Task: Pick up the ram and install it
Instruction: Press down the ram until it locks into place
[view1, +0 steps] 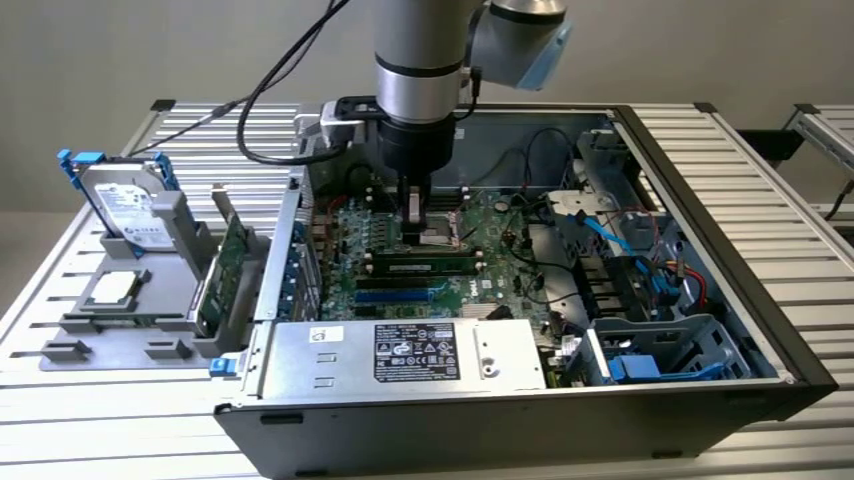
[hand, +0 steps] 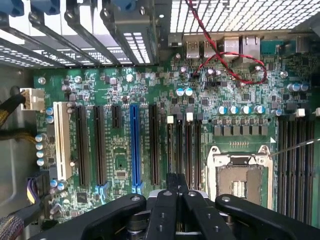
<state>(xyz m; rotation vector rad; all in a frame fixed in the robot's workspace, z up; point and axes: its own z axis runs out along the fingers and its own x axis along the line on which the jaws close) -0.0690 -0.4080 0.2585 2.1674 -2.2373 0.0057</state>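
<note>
Claw (view1: 430, 232) pressed together, holding nothing, down inside the open computer case (view1: 721, 190), just above the motherboard (view1: 494, 235). Ram (view1: 424, 265) lies flat in a slot on the board, directly below the claw tips. In the wrist view the fingers (hand: 176, 200) meet over the slots beside the processor socket (hand: 241, 182).
</note>
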